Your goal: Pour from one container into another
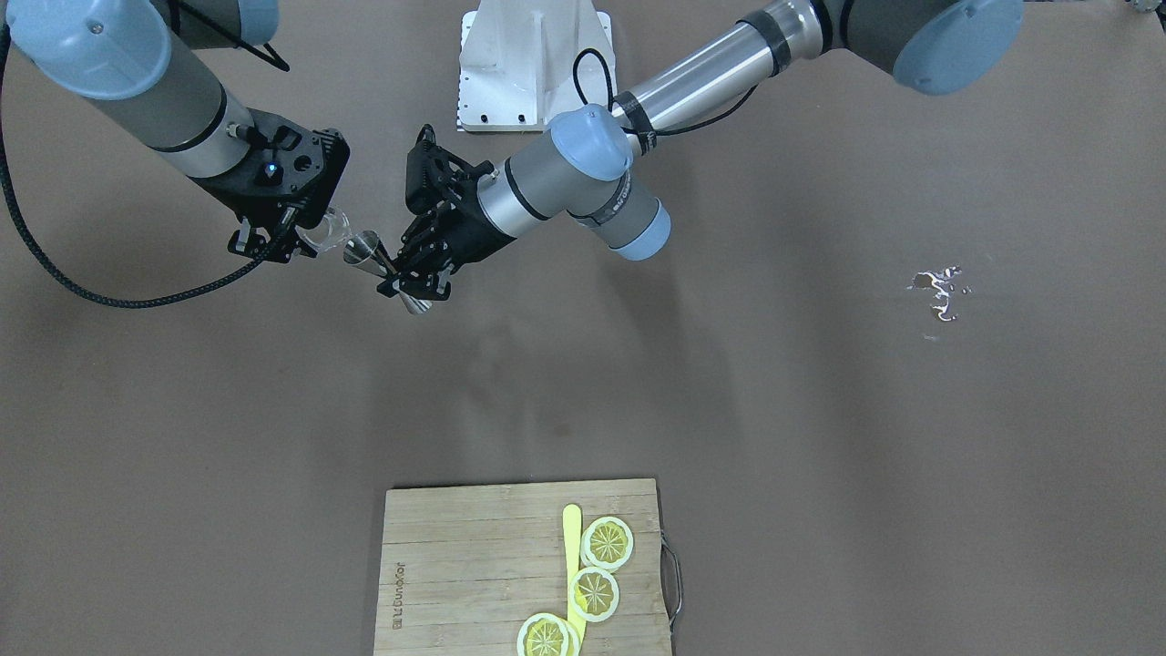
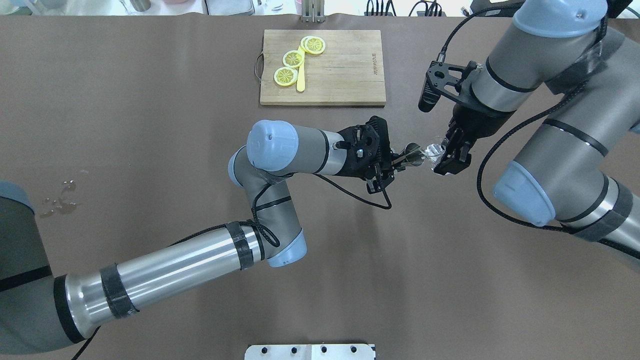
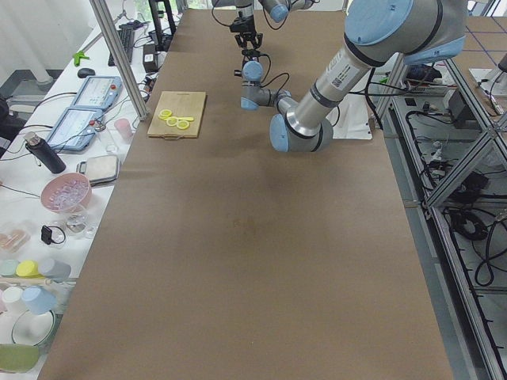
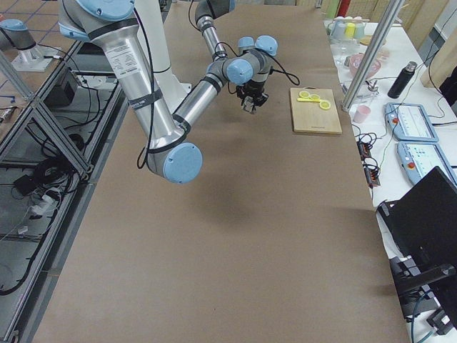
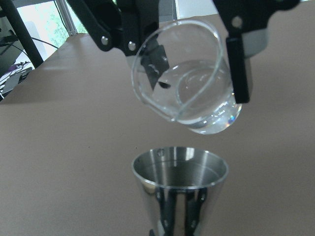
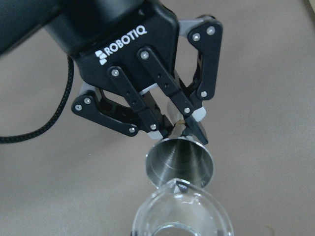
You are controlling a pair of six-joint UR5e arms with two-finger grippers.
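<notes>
Your left gripper's (image 6: 189, 127) fingers were clamped on the shiny steel double-cone jigger (image 6: 179, 163), held above the brown table (image 2: 150, 100) right of centre. Your right gripper (image 2: 446, 159) pinched the clear round glass cup (image 5: 189, 93), tilted just over the jigger's mouth with liquid pooled inside. A wooden cutting board (image 2: 345, 75) lay at the far edge.

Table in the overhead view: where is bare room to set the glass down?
Free: the stretch between the cutting board and the spill; also the patch between the base plate and the jigger. Crowded: around the jigger and the tilted glass.
</notes>
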